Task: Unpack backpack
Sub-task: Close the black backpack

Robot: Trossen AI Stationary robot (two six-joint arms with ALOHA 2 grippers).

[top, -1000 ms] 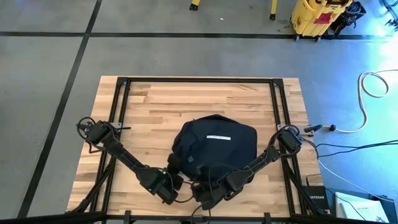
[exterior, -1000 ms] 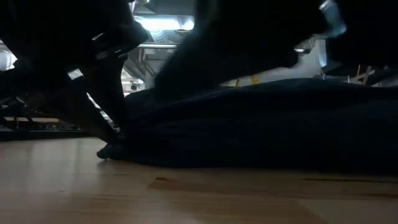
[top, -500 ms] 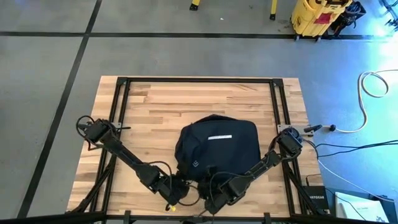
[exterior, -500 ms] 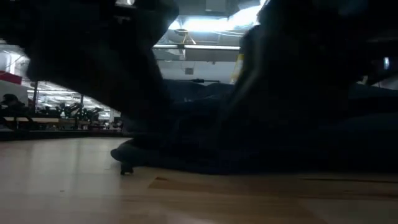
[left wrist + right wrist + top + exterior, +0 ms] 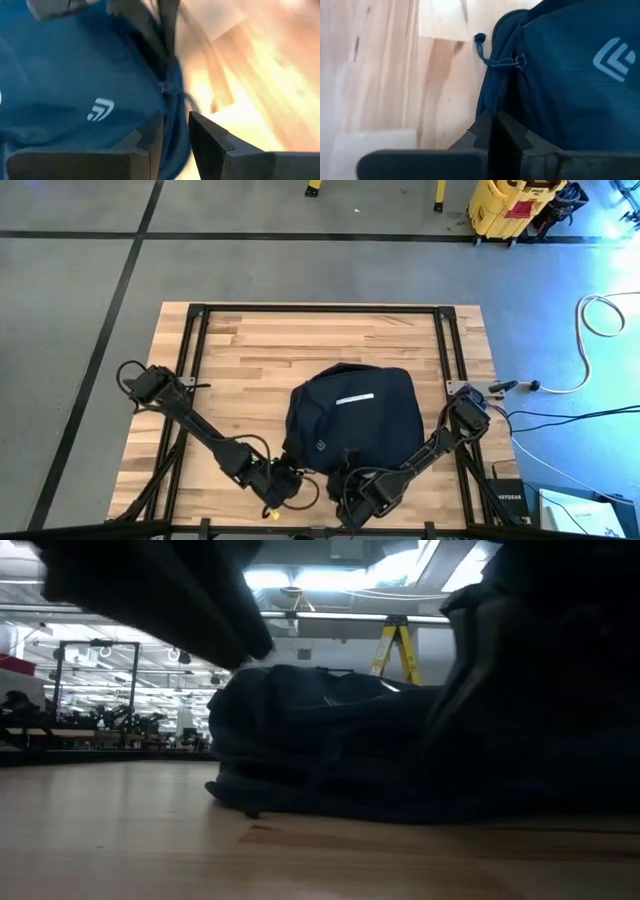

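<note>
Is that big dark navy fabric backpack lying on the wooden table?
Yes, the dark navy fabric backpack rests flat on the wooden table in the high view.

Left tool [image 5: 175, 132] part open at edge of backpack [image 5: 75, 75]; white logo [image 5: 101, 109] near fingers; wood table [image 5: 260, 75] beyond.

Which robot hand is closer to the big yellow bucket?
Right. The yellow plastic bucket stands past the table's far right corner. Both grippers are at the dark navy fabric backpack's near edge, the right gripper on the bucket's side, the left gripper farther off.
</note>
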